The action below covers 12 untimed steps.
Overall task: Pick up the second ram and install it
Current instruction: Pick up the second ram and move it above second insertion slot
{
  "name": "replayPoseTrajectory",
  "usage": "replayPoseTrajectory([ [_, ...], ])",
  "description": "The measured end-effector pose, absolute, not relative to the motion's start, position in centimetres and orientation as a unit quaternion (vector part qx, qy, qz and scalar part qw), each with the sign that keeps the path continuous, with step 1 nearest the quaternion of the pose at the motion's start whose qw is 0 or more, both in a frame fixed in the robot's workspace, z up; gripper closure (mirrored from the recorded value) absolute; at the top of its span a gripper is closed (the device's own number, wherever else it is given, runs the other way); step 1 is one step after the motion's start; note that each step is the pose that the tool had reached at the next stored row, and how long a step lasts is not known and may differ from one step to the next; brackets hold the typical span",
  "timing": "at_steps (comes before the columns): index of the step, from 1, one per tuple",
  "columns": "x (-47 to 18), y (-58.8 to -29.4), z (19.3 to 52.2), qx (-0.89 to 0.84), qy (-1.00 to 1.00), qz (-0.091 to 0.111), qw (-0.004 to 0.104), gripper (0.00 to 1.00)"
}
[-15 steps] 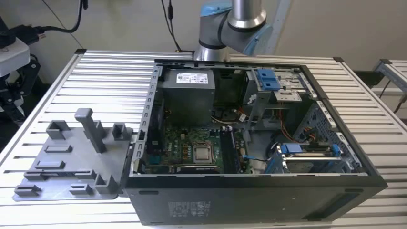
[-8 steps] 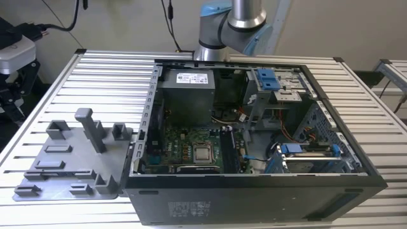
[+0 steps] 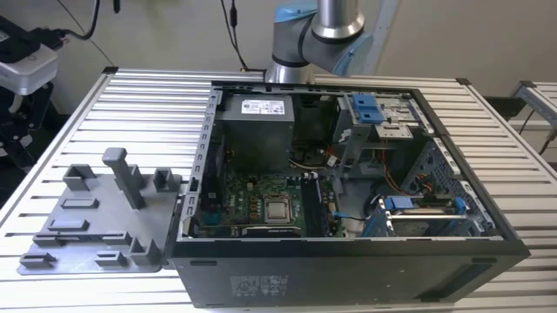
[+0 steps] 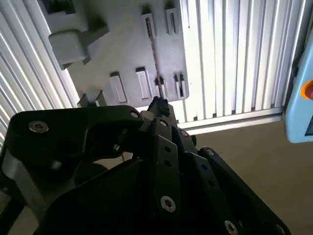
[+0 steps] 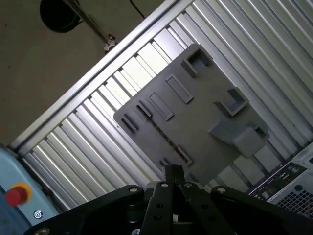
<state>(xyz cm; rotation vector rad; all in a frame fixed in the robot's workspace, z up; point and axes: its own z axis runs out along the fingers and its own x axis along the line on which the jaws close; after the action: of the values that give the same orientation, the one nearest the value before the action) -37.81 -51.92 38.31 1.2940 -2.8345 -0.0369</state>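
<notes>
The second ram (image 5: 166,138) is standing edge-on in the grey tray (image 5: 200,122), a thin dark bar in the first wrist view. Your gripper (image 5: 171,172) is hanging well above it, and its 2 fingers seem to be pressing together, holding nothing. The stick is probably light, stiff and fragile, so you are best gripping its flat faces near the middle.

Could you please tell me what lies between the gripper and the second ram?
Nothing but air: in both wrist views the gripper hangs above the grey tray, with no object before the second ram.
</notes>
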Motion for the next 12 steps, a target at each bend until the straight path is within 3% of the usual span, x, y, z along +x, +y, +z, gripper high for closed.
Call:
replayPoseTrajectory([
  [12,-37.81,-51.93,38.15,0.507,-0.862,-0.006,0.016,0.89],
])
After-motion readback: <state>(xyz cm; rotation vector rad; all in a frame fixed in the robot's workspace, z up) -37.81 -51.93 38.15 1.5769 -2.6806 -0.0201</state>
